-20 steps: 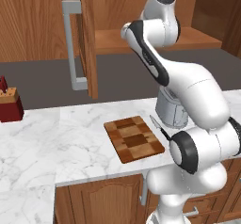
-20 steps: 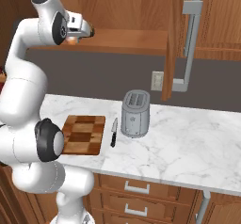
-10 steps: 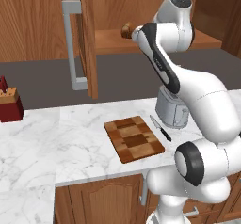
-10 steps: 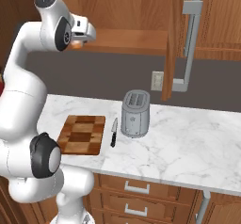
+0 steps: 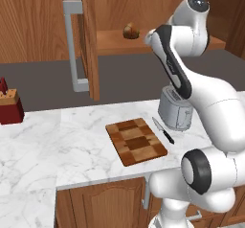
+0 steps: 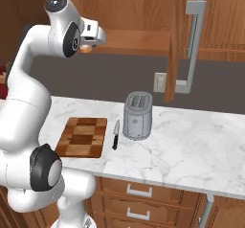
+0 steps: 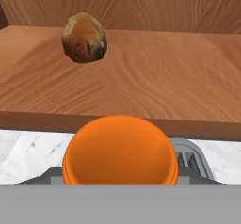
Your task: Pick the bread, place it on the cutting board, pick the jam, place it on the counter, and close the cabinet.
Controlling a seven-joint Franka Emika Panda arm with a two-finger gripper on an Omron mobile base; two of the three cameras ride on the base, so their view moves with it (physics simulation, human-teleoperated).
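Kitchen wall run: white marble counter (image 5: pixel 72 145) over brown base cupboards, reddish-brown upper cabinet (image 6: pixel 143 11) above, two doors (image 5: pixel 86 35) standing open with grey bar handles.

Arm: white, raised to shelf height at the front edge of the cabinet shelf (image 7: pixel 141 77).

Claw (image 6: pixel 88 47): at the shelf's front edge. The jam (image 7: pixel 120 150), an orange jar, sits right before the hand camera, in front of the shelf lip and over the toaster; the finger tips are hidden behind it, so how wide they stand, and whether they pinch the jar, cannot be told.

Cabinet contents: the bread (image 7: pixel 84 37), a brown roll, on the shelf towards its back, well apart from the jar.

Counter contents: grey toaster (image 6: pixel 138 114) near the middle; checkered cutting board (image 5: pixel 136 141) at the front edge, bare; black-handled knife (image 6: pixel 115 135) between board and toaster; dark red knife block (image 5: pixel 9 108) near the left end.
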